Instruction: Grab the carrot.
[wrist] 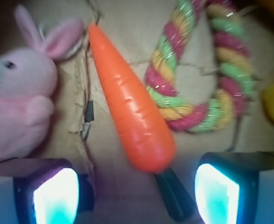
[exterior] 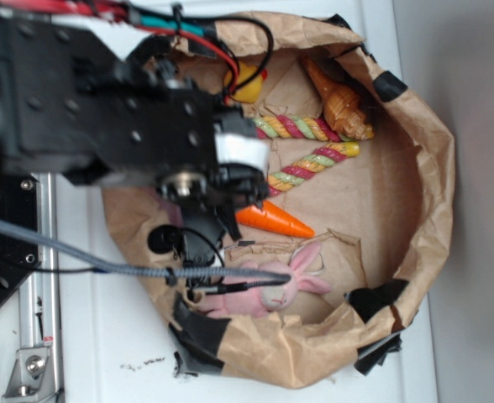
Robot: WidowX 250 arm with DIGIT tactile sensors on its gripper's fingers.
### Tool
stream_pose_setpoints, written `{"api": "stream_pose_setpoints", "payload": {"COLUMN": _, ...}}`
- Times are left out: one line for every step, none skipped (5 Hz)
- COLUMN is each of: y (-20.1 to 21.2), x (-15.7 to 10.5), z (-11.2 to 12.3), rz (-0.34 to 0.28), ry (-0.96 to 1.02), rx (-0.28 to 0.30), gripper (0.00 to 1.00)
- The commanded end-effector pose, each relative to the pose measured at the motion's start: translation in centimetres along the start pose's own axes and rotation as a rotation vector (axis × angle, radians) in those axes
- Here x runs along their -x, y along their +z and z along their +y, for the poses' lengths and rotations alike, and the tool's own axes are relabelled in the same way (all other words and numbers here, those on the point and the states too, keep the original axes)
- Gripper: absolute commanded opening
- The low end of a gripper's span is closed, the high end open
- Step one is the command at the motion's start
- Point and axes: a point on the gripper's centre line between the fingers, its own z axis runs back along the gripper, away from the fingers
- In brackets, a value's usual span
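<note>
Bag: a crumpled brown paper bag (exterior: 432, 168), rolled down into a basin and patched with black tape, is lying on the white tabletop (exterior: 112, 336) and holding all the toys.

Arm: the black robot arm (exterior: 70, 92) is reaching in from nine o'clock in the exterior view, with red and teal wires trailing off toward twelve.

Bunny: a pink plush bunny (exterior: 268, 285) is lying at six o'clock in the bag; in the wrist view it (wrist: 20, 88) is sitting at nine o'clock, its ear nearly brushing the carrot's tip.

Rope: a twisted rope (exterior: 310, 143) striped green, yellow and pink is curling at twelve to one o'clock of the bag's floor; in the wrist view it (wrist: 207, 70) is looping at two o'clock, pressing against the carrot's side.

Cone: a ridged brown-orange cone toy (exterior: 338, 99) is leaning at one o'clock against the bag wall.

Carrot: the glossy orange carrot (wrist: 130, 100) is lying on the bag floor between bunny and rope, tip pointing to eleven o'clock, dark green stem at six, between the two fingers; from outside, the carrot (exterior: 276, 220) is poking out from under the arm toward three o'clock.

Gripper: the gripper (wrist: 137, 193) is hanging spread wide, its pale pads (wrist: 55, 196) standing apart on either side of the stem, clasping nothing.

Yellow toy: a small yellow toy (exterior: 247, 80) is peeking out at twelve o'clock, half hidden by wires.
</note>
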Motion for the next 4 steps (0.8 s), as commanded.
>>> {"api": "stream_pose_setpoints", "payload": {"y": -3.5, "x": -2.9, "z": -1.8, "rz": -0.006, "ry": -0.144, "rx": -0.066, "gripper": 1.00}}
{"api": "stream_pose_setpoints", "payload": {"y": -3.9, "x": -3.4, "z": -3.1, "rz": -0.014, "ry": -0.185, "rx": -0.060, "gripper": 1.00}}
{"api": "stream_pose_setpoints", "payload": {"y": -3.2, "x": -3.6, "z": -3.6, "rz": -0.035, "ry": -0.145, "rx": -0.056, "gripper": 0.00}}
{"api": "stream_pose_setpoints", "payload": {"y": -1.3, "x": -3.6, "z": -3.5, "rz": -0.069, "ry": -0.106, "rx": -0.051, "gripper": 0.00}}
